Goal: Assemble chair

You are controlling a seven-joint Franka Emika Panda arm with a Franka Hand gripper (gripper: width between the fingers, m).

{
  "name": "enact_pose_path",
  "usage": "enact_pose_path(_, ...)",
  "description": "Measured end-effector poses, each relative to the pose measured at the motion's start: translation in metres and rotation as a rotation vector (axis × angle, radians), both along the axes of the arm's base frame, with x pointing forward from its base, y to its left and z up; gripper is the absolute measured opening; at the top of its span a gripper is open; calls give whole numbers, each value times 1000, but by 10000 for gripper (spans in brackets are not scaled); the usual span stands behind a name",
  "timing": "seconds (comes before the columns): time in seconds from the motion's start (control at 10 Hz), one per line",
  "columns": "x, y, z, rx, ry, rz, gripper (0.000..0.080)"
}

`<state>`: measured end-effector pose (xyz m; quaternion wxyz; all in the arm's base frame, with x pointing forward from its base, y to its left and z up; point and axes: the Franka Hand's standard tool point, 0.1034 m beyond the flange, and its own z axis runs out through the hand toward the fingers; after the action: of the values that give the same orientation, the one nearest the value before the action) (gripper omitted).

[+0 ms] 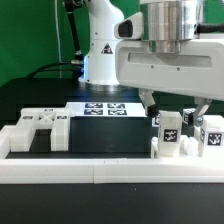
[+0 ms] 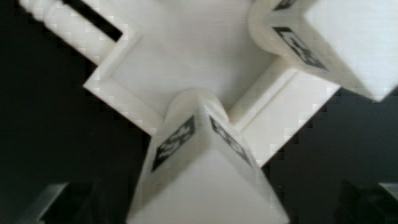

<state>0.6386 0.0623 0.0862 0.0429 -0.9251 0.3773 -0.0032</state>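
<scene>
Several white chair pieces (image 1: 182, 138) with black-and-white tags stand in a cluster at the exterior view's right, just behind the front rail. My gripper (image 1: 175, 110) hangs right above them, its dark fingers (image 1: 149, 101) spread wide on either side of the tagged posts. In the wrist view a white tagged post (image 2: 196, 150) rises between the fingers (image 2: 43, 202), with a gap on each side. It stands against a white slab (image 2: 169, 75), and another tagged piece (image 2: 311, 45) is close by. The gripper (image 2: 210, 208) is open and holds nothing.
A flat white chair piece (image 1: 40, 127) with cut-outs lies at the exterior view's left. The marker board (image 1: 105, 108) lies at the back by the arm's base. A long white border rail (image 1: 100, 172) runs across the black table.
</scene>
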Motion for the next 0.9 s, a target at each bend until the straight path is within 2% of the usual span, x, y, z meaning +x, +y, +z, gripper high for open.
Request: enact_pose_path(0.9,-1,-8,-4,-39,-37,638,649)
